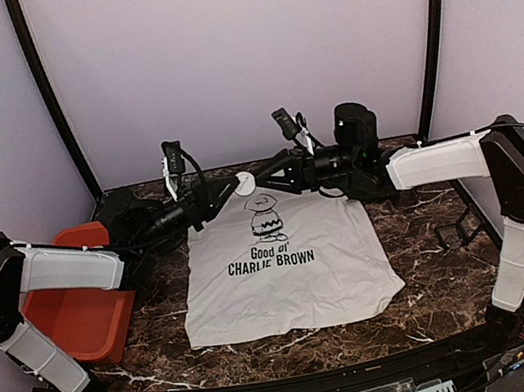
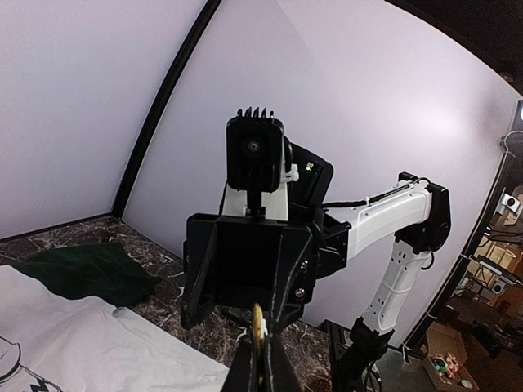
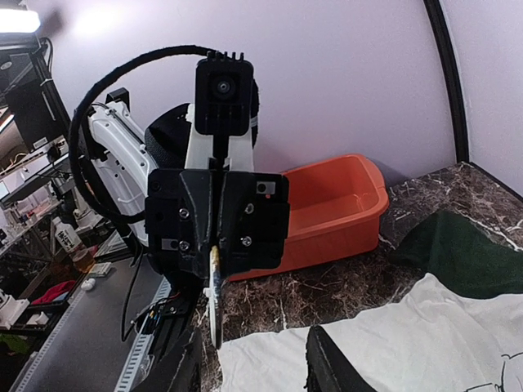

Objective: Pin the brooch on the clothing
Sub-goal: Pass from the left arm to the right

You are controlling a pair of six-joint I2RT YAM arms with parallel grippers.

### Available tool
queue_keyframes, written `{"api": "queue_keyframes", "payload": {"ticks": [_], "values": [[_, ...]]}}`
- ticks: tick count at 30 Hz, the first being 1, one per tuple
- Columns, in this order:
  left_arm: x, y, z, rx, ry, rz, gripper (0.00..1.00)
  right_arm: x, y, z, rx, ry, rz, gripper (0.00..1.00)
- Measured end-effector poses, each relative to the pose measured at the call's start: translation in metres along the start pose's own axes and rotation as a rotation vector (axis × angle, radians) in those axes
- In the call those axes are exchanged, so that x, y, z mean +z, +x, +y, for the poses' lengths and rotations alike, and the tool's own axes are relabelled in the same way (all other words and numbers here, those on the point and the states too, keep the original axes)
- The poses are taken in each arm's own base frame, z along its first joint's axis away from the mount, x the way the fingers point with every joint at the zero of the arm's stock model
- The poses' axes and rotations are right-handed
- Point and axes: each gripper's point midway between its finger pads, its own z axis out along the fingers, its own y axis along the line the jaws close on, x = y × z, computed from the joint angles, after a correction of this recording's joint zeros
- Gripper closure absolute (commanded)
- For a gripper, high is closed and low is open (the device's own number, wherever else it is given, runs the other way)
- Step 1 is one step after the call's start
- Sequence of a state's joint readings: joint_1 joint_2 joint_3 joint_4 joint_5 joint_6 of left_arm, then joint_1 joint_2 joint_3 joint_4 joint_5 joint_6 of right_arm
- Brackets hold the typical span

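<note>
Not yet pinned: round white brooch clamped in left gripper over collar of white printed T-shirt, near far edge of marble table; right gripper parted, seemingly empty.

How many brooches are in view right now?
1. The brooch is pinched in the left tool, by the shirt top edge, facing the right tool. The left arm partly hides the orange bin, so more could sit there.
</note>
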State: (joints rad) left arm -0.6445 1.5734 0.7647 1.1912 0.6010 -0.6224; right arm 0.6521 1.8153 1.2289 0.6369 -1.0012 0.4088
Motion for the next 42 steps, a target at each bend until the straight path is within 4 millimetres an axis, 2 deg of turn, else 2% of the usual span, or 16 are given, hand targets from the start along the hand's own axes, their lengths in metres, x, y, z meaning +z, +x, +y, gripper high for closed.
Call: {"api": "queue_keyframes", "payload": {"ticks": [13,21,27,33,42], "values": [[0.001,0.001,-0.002,-0.001,0.018,0.009,0.99,0.001,0.005,0.008,-0.001,-0.046,0.04,0.66],[0.004,0.005,-0.002,-0.019,0.031,0.024,0.99,0.002,-0.004,0.011,-0.02,-0.058,0.037,0.8],[0.004,0.006,-0.002,-0.021,0.033,0.027,0.99,0.003,-0.008,0.014,-0.027,-0.073,0.04,0.8],[0.004,0.006,-0.002,-0.02,0.033,0.026,0.99,0.004,-0.004,0.015,-0.015,-0.08,0.056,0.8],[0.004,0.005,-0.002,-0.02,0.033,0.026,0.99,0.006,0.002,0.018,-0.011,-0.094,0.074,0.89]]}}
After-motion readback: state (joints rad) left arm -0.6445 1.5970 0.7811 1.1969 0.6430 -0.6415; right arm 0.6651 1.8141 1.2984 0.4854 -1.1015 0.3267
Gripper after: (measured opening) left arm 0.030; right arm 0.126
